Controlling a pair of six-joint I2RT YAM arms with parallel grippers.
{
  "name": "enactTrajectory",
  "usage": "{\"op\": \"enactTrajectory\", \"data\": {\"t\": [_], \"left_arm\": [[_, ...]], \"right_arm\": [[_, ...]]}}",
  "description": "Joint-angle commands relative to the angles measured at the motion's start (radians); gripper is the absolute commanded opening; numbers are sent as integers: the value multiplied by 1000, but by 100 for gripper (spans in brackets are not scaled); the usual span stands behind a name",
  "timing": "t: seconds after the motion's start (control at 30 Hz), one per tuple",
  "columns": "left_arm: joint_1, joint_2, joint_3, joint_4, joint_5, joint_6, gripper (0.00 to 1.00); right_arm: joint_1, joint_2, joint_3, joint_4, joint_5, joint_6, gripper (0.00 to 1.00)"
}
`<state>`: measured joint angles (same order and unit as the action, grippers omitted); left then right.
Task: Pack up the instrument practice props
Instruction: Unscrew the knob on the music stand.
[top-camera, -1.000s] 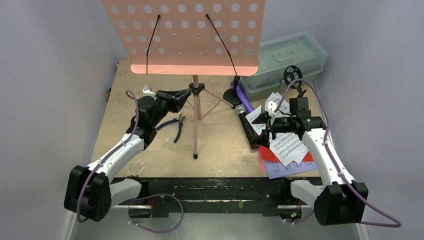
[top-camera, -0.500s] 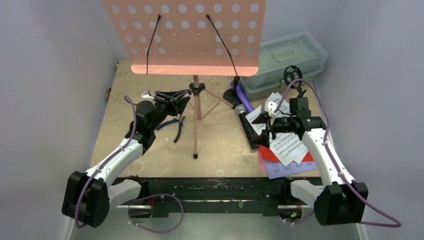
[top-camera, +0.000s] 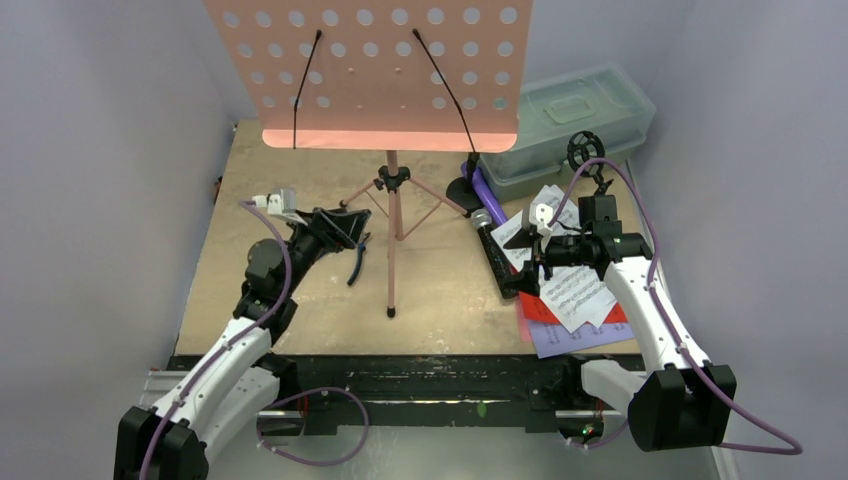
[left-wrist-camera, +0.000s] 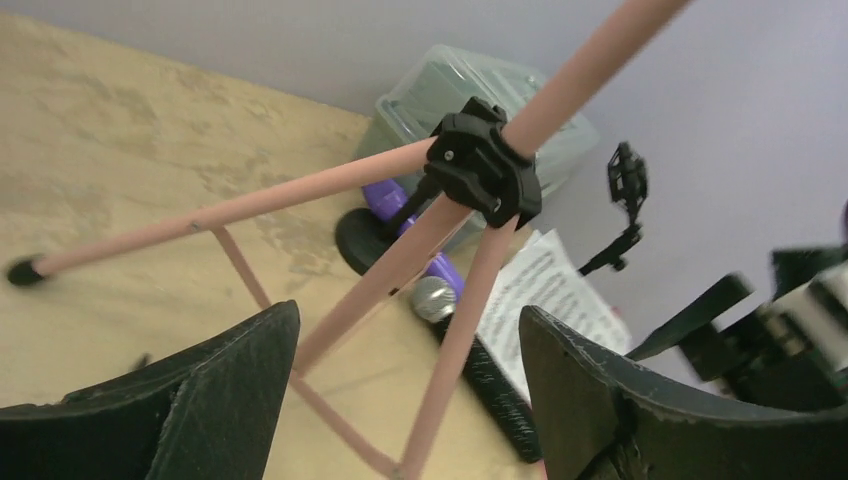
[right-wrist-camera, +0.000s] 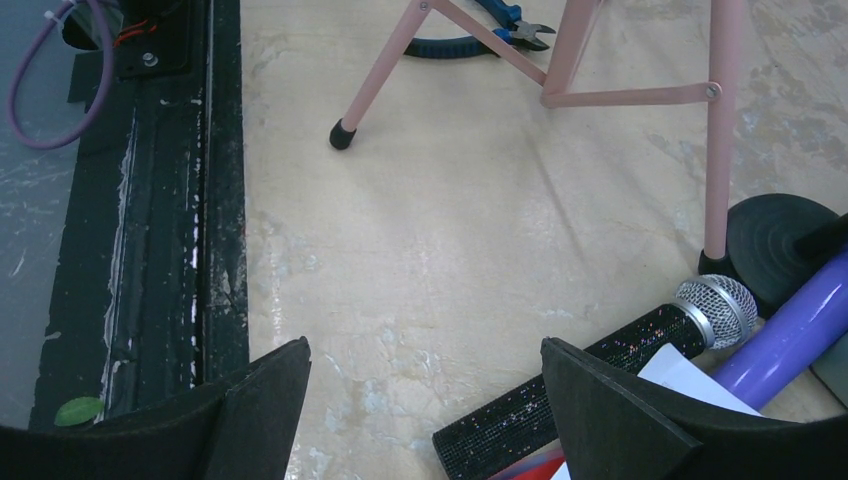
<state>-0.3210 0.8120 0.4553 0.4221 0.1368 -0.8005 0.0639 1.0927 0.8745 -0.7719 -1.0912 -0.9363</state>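
Note:
The pink music rack (top-camera: 375, 70) stands mid-table on its tripod, its black hub (left-wrist-camera: 480, 170) ahead of my left gripper (left-wrist-camera: 408, 315). That gripper (top-camera: 345, 228) is open, just left of the pole and holding nothing; the pink legs show beyond its fingers. My right gripper (top-camera: 522, 258) hangs open and empty over the black silver-headed mic (right-wrist-camera: 590, 370). The purple mic (right-wrist-camera: 790, 340) lies behind it by a round black support base (right-wrist-camera: 775, 235). Music sheets (top-camera: 575, 290) are piled at the right, white over red (top-camera: 535, 310) and lavender (top-camera: 560, 340). A black clip support (top-camera: 585, 150) stands behind them.
Blue-handled pliers (top-camera: 352, 255) lie under my left gripper, beside the tripod's near leg (right-wrist-camera: 345, 130). A translucent lidded box (top-camera: 570, 120) sits at the back right. Walls close in on the left, right and rear. The table's black front rail (right-wrist-camera: 170, 250) runs below.
My left gripper has opened and drawn back from the tripod hub, left and toward the near edge. The rack still stands. The right arm has not moved.

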Motion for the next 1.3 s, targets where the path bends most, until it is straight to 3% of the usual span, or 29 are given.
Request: {"op": "enactTrajectory", "data": {"t": [0.0, 0.17, 0.33, 0.4, 0.67, 1.0, 1.27], "left_arm": [[7, -33, -160, 297, 58, 463, 81], [7, 86, -210, 563, 92, 671, 81], [5, 242, -258, 981, 140, 784, 75], [5, 266, -242, 1027, 160, 848, 72], [4, 290, -81, 768, 240, 1042, 68], [3, 351, 25, 605, 346, 1160, 63], [2, 400, 118, 501, 386, 1178, 45]], "right_arm": [[-5, 2, 4, -15, -15, -20, 89], [-5, 3, 3, -18, -14, -24, 89], [-6, 3, 3, -25, -15, -29, 89], [-5, 3, 3, -29, -16, -34, 89], [-4, 21, 12, -57, -22, -64, 90], [-5, 26, 12, -61, -24, -68, 90], [-5, 27, 15, -63, -24, -70, 90]]}}
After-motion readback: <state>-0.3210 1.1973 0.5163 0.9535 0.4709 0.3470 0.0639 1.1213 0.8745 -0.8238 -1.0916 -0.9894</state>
